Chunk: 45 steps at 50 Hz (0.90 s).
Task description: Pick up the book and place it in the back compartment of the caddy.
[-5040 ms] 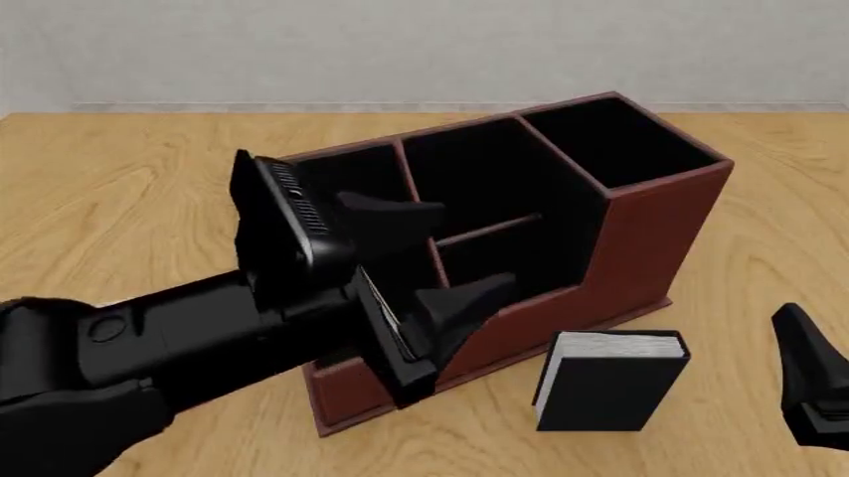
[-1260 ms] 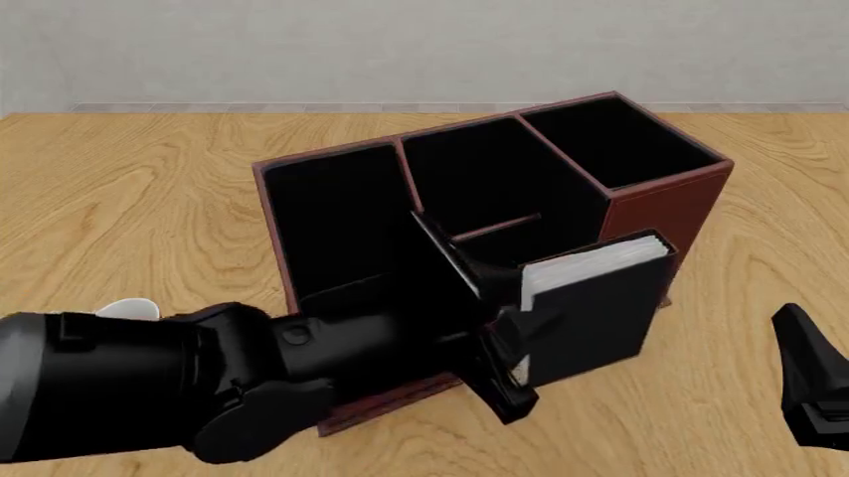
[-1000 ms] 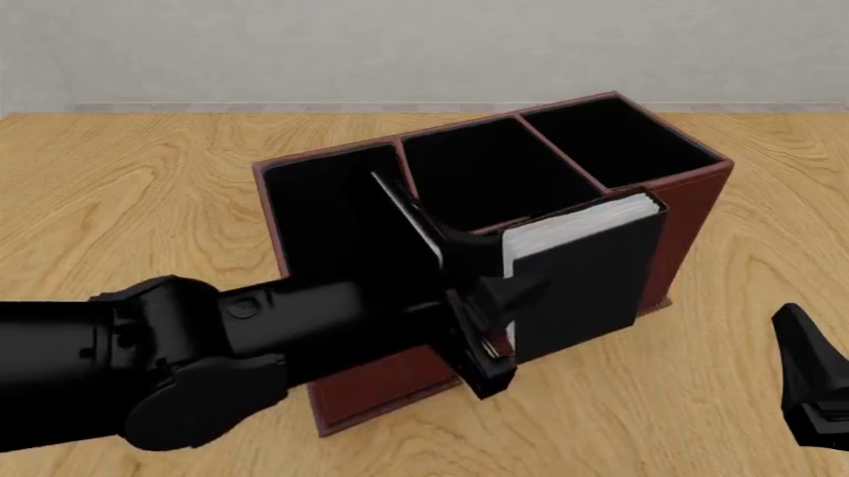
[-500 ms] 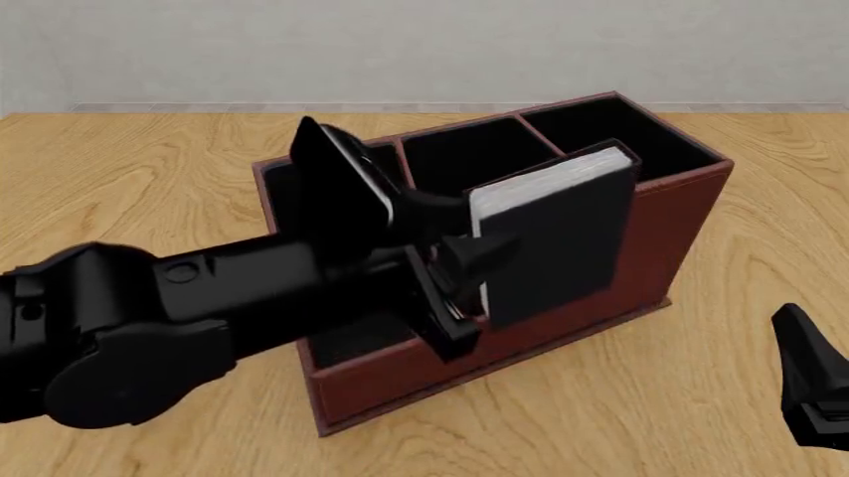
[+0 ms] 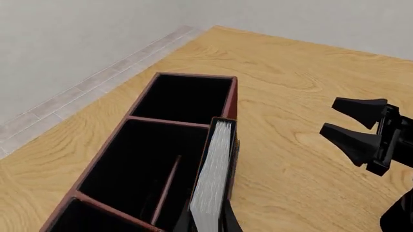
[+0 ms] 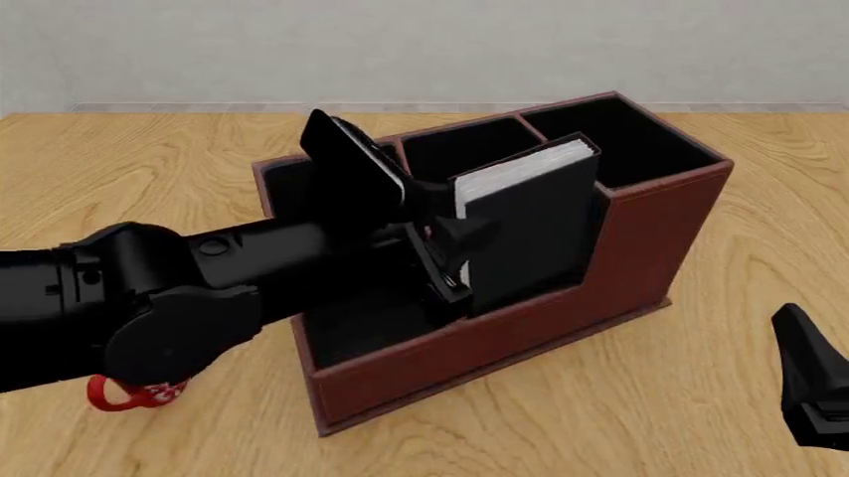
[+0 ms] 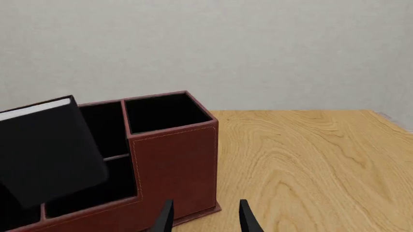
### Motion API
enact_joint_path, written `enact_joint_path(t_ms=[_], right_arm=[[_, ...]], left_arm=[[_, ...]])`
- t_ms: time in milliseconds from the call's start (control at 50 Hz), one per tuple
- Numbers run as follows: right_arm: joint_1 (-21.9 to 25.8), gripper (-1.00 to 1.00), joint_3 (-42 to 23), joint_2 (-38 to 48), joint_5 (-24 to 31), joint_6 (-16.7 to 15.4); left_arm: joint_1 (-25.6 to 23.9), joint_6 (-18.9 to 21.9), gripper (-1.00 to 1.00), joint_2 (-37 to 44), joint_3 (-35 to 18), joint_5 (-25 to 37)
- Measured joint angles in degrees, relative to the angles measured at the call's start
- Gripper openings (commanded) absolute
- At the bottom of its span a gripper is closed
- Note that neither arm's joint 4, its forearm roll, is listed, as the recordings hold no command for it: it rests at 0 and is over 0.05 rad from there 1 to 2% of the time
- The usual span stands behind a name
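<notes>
No brand, label or legible writing anywhere: plain black cover on the book (image 6: 531, 224), bare white page edges, unmarked reddish-brown walls on the caddy (image 6: 531, 338).

Left gripper (image 6: 444, 260) clamped on the book's left side edge, fingers closed against both covers, book held upright and slightly tilted, white page edges facing up and toward the left arm. Book raised above the caddy's middle cells, lower part dipping behind the low front wall, over the black-lined back compartment (image 6: 511, 164) region next to the tall end cell; whether any edge touches the lining cannot be told. In the left wrist view, book (image 5: 213, 176) seen edge-on over the caddy (image 5: 187, 96), just beside the thin divider bar (image 5: 166, 186), aligned with the caddy's long wall.

Right gripper (image 6: 812, 393) parked low near the table's (image 6: 133, 179) right front, well apart from the caddy, fingers spread with nothing between them; same shown in its wrist view (image 7: 201, 217), and from the left wrist (image 5: 361, 128).

Compared with half a second ago: book carried further left and back, away from the tall cell's front, and sunk lower toward the cells; left arm drawn lower and left. Red patterned mug (image 6: 133, 393) now peeking out beneath the left arm, hidden before. Right gripper unchanged.
</notes>
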Motion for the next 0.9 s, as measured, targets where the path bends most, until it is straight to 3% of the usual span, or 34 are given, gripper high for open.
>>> enact_joint_path(t_ms=[900], right_arm=[[0.01,1.00,-0.05,0.00,0.06,0.00]], left_arm=[[4.17,1.54,-1.00,13.97,-2.22,-6.38]])
